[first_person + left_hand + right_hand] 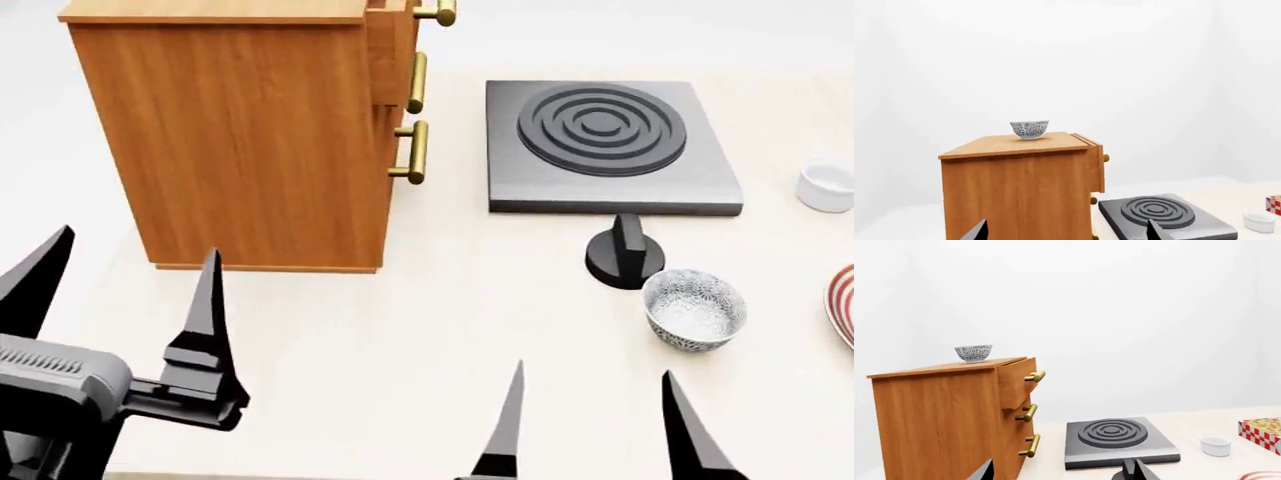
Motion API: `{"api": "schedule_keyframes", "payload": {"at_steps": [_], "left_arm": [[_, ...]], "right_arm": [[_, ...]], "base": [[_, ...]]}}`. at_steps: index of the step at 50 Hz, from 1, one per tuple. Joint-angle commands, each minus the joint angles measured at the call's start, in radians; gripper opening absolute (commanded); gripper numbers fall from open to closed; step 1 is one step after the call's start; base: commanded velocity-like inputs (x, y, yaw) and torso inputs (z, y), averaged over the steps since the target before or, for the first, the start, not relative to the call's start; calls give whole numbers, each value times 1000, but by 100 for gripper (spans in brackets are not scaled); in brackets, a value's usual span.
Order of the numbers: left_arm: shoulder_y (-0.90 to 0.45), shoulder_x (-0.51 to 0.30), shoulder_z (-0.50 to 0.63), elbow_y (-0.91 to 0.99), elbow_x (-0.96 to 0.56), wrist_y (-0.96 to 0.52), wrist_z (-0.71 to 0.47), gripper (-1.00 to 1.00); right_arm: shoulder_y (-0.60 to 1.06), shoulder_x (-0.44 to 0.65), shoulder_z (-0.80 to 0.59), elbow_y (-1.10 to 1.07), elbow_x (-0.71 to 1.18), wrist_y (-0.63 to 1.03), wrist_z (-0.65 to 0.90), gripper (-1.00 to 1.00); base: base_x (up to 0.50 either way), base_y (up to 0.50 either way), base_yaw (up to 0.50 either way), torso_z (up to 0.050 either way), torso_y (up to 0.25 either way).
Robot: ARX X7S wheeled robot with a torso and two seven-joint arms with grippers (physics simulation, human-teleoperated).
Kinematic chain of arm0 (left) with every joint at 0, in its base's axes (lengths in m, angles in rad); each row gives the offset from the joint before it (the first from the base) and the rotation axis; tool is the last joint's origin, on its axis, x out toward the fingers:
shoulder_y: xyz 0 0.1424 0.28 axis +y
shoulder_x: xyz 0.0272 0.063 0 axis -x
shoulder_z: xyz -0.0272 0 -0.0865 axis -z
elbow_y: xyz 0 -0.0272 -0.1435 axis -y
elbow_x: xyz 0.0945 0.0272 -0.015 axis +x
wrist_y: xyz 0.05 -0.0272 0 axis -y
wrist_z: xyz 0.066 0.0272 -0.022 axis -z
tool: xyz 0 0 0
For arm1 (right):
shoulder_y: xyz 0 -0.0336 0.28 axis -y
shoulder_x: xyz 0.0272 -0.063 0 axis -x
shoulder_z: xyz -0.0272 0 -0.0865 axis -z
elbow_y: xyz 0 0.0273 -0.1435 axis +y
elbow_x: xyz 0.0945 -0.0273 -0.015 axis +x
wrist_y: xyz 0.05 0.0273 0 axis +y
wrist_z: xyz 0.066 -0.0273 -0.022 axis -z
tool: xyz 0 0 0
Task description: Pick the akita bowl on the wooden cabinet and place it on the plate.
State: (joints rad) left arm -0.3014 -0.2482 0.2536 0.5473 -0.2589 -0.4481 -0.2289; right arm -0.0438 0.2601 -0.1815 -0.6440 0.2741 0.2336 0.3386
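The akita bowl (1029, 129), white with a dense dark blue pattern, stands upright on top of the wooden cabinet (1021, 190); the right wrist view also shows the bowl (973, 352) on the cabinet (941, 415). In the head view the cabinet (254, 140) is cut off at its top, hiding the bowl. Only a red-ringed edge of the plate (843, 300) shows at the right. My left gripper (134, 260) and right gripper (591, 385) hover open and empty over the table, well below and in front of the cabinet.
A look-alike patterned bowl (693, 308) sits on the table beside the plate. A grey stove (607, 145) with a black knob (625, 255) lies right of the cabinet. A small white cup (827, 185) and a red-checked box (1261, 432) are farther right.
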Motion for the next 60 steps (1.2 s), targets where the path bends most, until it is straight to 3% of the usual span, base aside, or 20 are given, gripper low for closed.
{"api": "schedule_keyframes", "payload": {"at_steps": [1, 13, 22, 60], "left_arm": [[-224, 6, 13, 41, -55, -226, 1, 100], [-495, 57, 28, 15, -121, -430, 0, 100], [-737, 115, -47, -41, -211, -588, 2, 100], [-1256, 185, -93, -376, -273, -704, -28, 100]], "right_arm": [[2, 15, -11, -63, 2, 36, 24, 100], [10, 29, -41, -116, -27, 72, 50, 100], [10, 32, -36, -133, -10, 78, 59, 100], [14, 60, -41, -189, -3, 73, 94, 100]], "base": [[0, 0, 0, 0, 0], [0, 0, 0, 0, 0], [0, 0, 0, 0, 0], [22, 0, 0, 0, 0]]}}
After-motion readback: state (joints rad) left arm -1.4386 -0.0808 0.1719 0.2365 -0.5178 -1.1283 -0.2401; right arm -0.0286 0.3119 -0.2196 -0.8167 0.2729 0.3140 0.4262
